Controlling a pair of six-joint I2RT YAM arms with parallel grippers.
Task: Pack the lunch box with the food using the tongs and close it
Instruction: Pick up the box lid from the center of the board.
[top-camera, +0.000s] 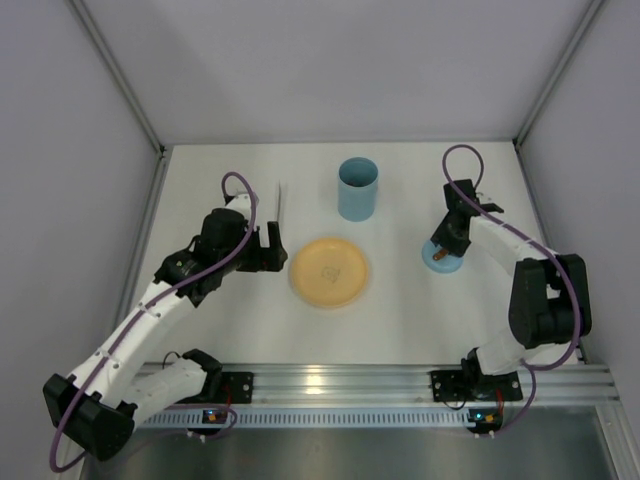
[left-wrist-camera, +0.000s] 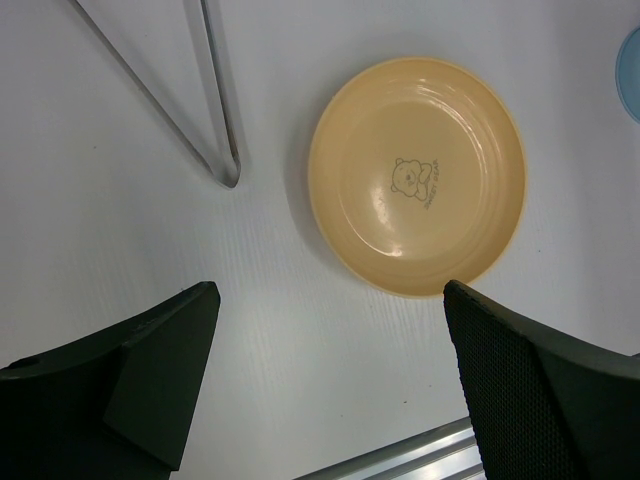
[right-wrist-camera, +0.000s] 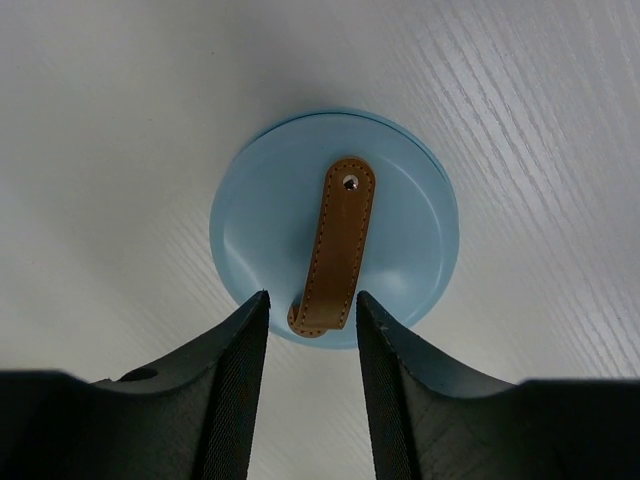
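Work surface: white table (top-camera: 400, 320) with a fine linear grain, closed in by pale panels on three sides and by a ribbed aluminium rail (top-camera: 330, 385) at the near edge. The lunch box (top-camera: 358, 187), a smooth light-blue plastic cylinder, stands upright and uncovered at the far centre, with open table all round it. The tongs (top-camera: 279, 205) (left-wrist-camera: 229, 176), slim polished metal in a V, lie flat to its left, apart from the glossy yellow-orange plate (top-camera: 329, 271) (left-wrist-camera: 417, 175), a shallow round dish with a small printed bear. The left gripper (top-camera: 272, 248) (left-wrist-camera: 330, 390) hangs above the table just beside the plate's left rim, jaws spread wide, holding nothing. The flat blue lid (top-camera: 443, 258) (right-wrist-camera: 260, 230) lies right of the plate, well inside the table edge. The right gripper (top-camera: 447, 245) (right-wrist-camera: 312, 305) sits over it, jaws narrowly apart astride the looped end of the stitched brown strap (right-wrist-camera: 336, 245); contact cannot be confirmed.
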